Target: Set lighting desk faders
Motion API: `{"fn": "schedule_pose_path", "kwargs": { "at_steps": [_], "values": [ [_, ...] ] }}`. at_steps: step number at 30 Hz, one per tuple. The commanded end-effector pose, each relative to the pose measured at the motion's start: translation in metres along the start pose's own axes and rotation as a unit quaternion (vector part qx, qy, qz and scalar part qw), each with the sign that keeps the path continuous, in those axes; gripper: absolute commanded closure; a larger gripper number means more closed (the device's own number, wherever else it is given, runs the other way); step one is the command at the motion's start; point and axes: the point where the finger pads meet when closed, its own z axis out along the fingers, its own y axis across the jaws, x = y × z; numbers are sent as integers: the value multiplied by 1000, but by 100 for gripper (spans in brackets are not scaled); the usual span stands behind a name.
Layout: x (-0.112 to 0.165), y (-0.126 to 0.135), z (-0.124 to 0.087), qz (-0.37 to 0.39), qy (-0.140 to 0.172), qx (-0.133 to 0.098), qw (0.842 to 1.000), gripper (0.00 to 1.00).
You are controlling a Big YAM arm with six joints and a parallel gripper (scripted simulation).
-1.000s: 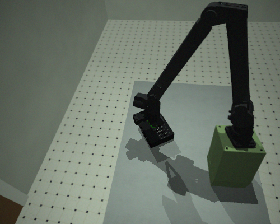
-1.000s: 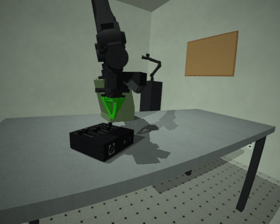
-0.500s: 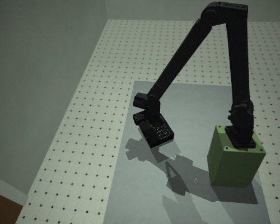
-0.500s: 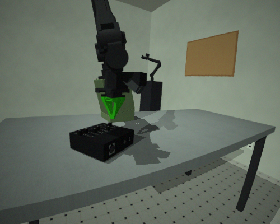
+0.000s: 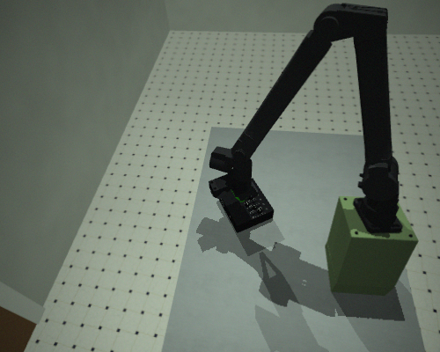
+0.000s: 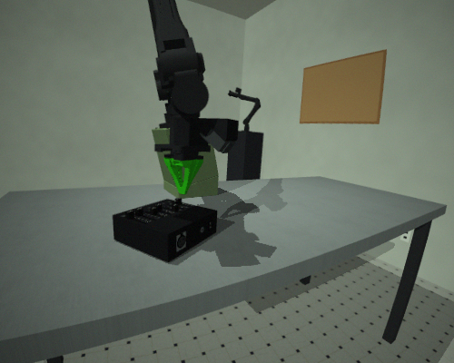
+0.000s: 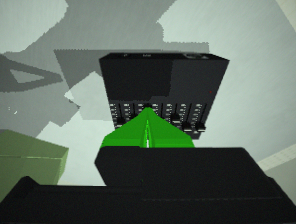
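The lighting desk (image 6: 164,229) is a small black box standing flat on the grey table; it also shows in the top view (image 5: 245,207) and in the wrist view (image 7: 162,95). Its row of faders (image 7: 160,117) runs across the top face, with white scale marks beside them. My gripper (image 6: 180,196) has green fingers pressed together into a point, empty. The tip (image 7: 148,111) sits just above the fader row, over the third slot from the left in the wrist view. I cannot tell whether it touches a cap. Cap levels are too small to read.
The arm's green base block (image 5: 369,248) stands on the table right of the desk. A dark stand with a small arm (image 6: 245,152) is behind the table. The table's front edge (image 6: 212,299) is close to the desk.
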Motion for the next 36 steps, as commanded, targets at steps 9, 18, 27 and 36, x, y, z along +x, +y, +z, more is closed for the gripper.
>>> {"fn": "schedule_pose_path", "kwargs": {
  "at_steps": [9,18,27,36],
  "values": [
    [-7,-15,5,5,-9,10,1000,100],
    [-8,-15,12,4,-9,11,1000,100],
    [-8,-15,11,3,-11,12,1000,100],
    [-8,-15,18,4,-11,12,1000,100]
  ]
}}
